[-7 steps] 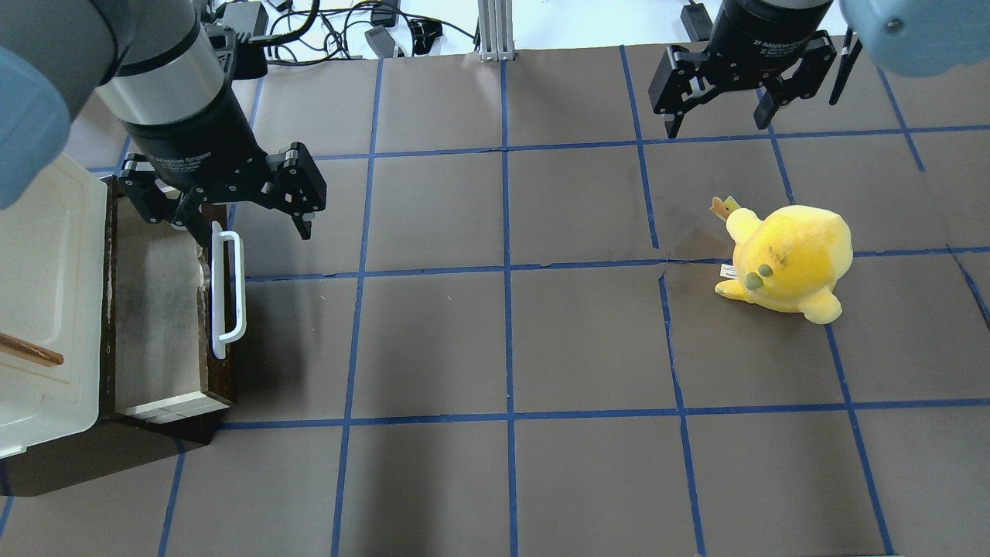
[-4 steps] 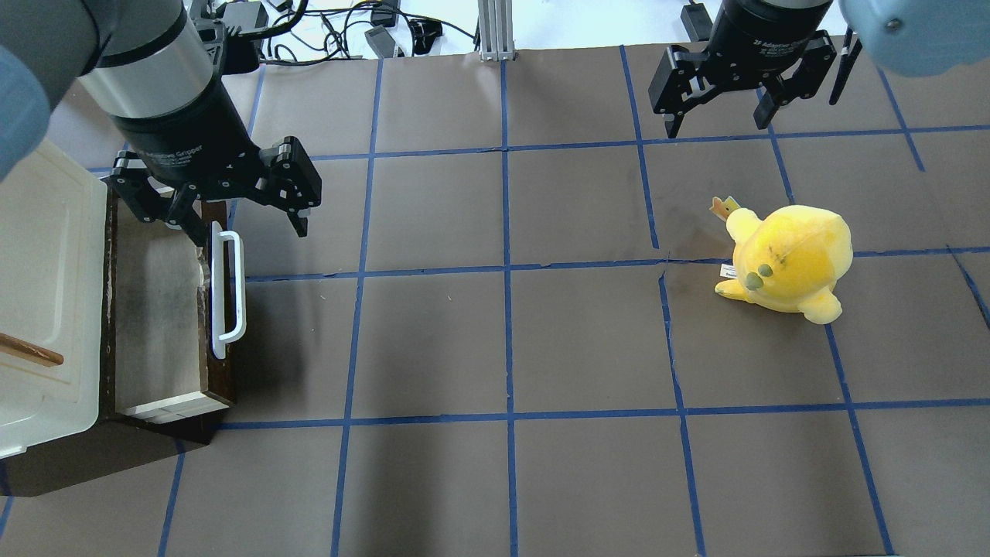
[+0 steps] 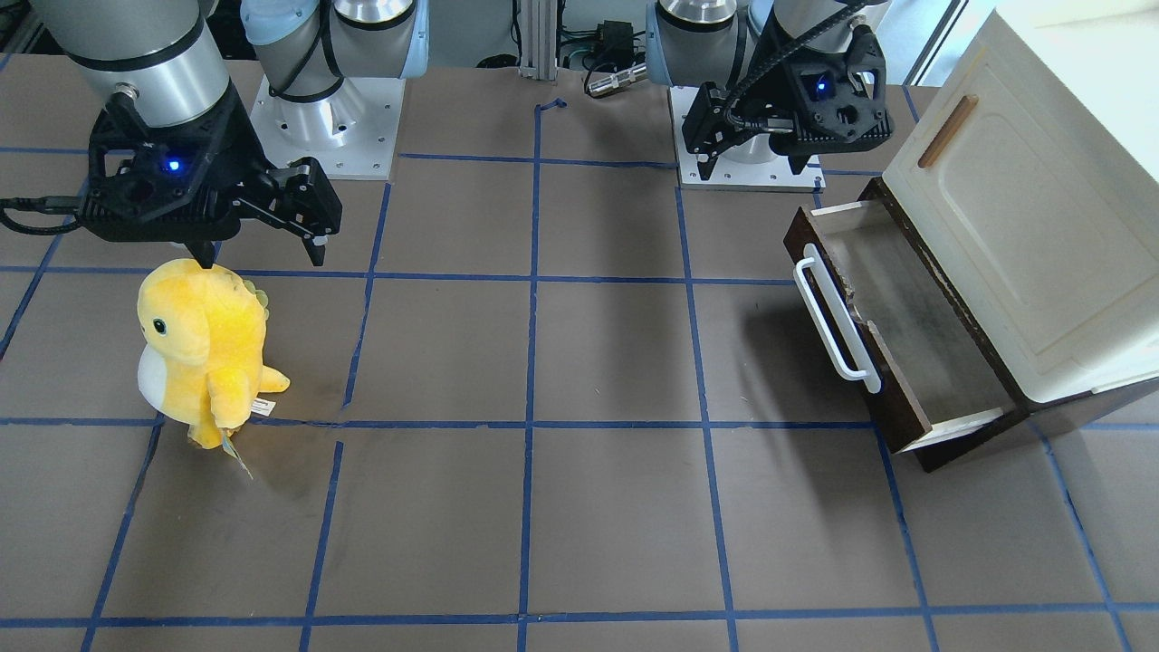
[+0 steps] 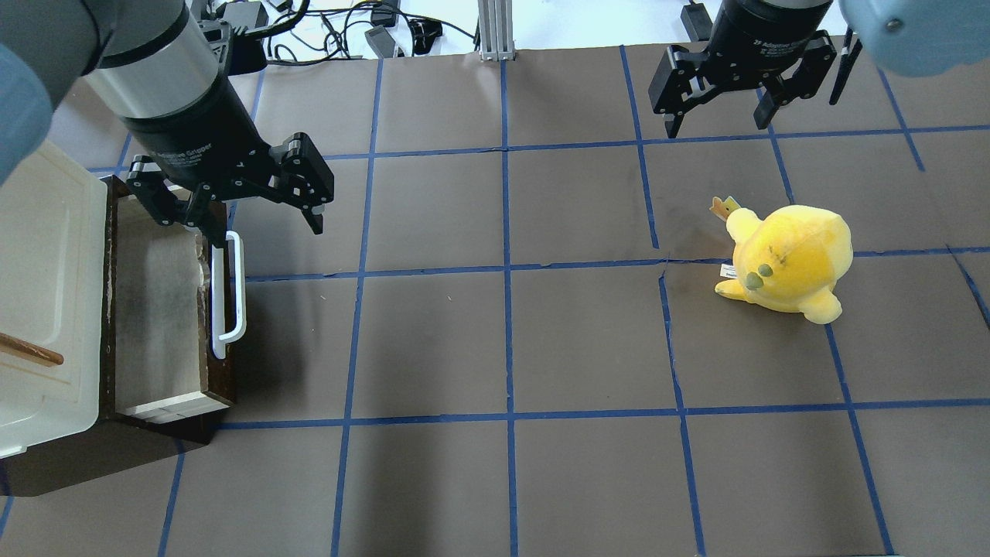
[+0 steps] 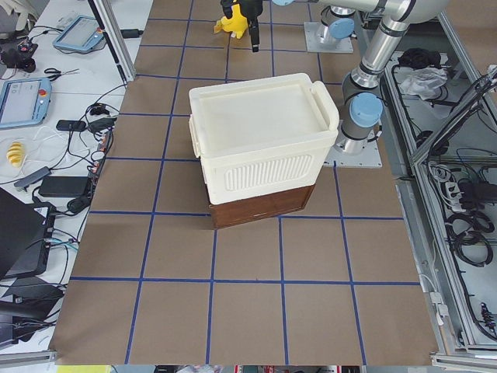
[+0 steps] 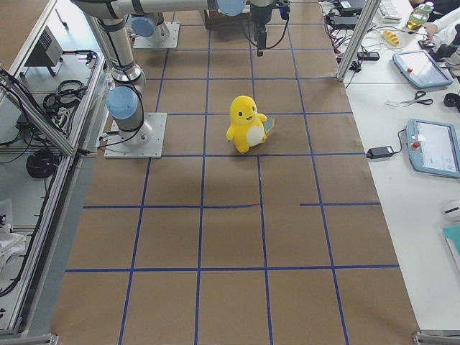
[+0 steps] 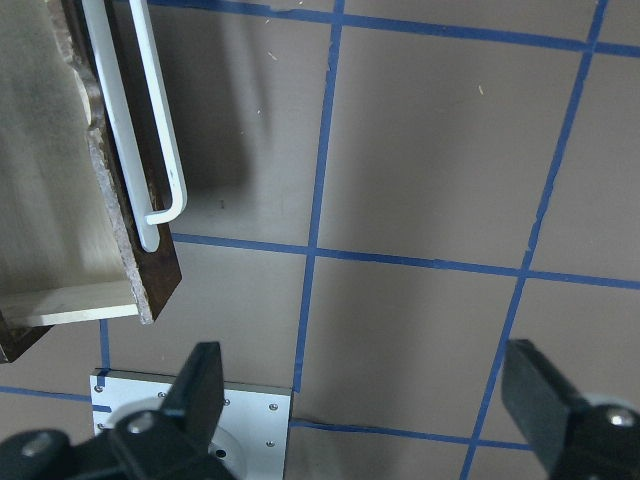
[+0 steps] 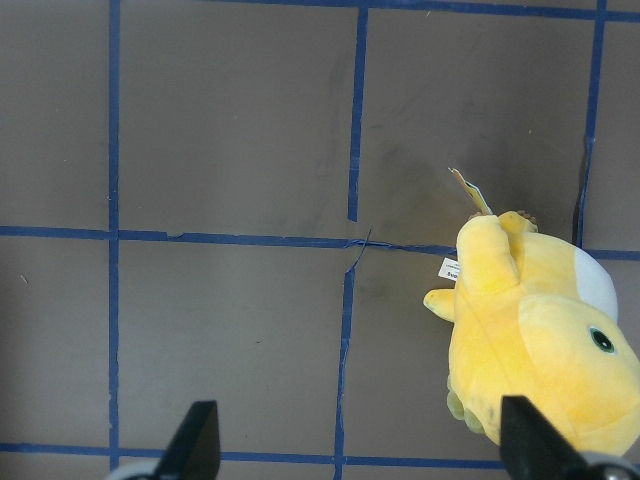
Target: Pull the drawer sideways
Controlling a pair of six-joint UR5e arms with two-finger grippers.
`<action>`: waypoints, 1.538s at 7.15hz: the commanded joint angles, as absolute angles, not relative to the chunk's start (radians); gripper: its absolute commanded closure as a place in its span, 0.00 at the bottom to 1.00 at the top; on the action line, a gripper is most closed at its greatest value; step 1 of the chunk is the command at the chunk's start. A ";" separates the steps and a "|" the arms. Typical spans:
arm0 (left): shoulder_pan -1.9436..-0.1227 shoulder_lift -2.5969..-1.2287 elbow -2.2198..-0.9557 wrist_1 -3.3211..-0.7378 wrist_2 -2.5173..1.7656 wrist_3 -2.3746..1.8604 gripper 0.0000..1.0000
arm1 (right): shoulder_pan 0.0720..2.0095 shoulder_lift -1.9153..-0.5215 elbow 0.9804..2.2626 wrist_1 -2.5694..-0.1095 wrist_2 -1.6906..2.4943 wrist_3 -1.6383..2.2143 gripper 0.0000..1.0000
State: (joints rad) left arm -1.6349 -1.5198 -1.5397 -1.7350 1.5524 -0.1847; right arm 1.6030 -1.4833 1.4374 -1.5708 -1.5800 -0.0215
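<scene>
- The drawer (image 4: 158,309) is sticking out from under the cabinet (image 4: 46,294) at the left edge of the table (image 4: 503,348).
- The left gripper (image 4: 268,232) is hanging over the far end of the handle (image 4: 232,290), none of its fingers (image 4: 219,234) touching it.
- The plush toy (image 4: 789,259) is standing on the right side, well apart from the drawer, with the right gripper (image 4: 717,128) hovering near it.

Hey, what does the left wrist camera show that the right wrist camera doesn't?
Only the left wrist view shows the dark brown wooden drawer, standing open, with its long white bar handle, and a white metal mounting plate.

Only the right wrist view shows the yellow plush toy.

Both show the brown paper-covered table with a blue tape grid. Each also has its own arm's open pincer along the bottom edge: the left pincer and the right pincer.
</scene>
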 commanded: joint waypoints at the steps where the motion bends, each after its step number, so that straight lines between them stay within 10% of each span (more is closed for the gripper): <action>1: -1.635 -1.532 -1.566 -1.628 1.548 -0.180 0.00 | 1.603 -1.483 1.437 -1.571 -1.580 -0.021 0.00; 11: -1.635 -1.526 -1.569 -1.632 1.552 -0.041 0.00 | 1.603 -1.483 1.437 -1.571 -1.580 -0.021 0.00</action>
State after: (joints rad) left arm -1.6346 -1.5273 -1.5686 -1.6306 1.5531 -0.0408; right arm 1.6030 -1.4834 1.4374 -1.5708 -1.5800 -0.0215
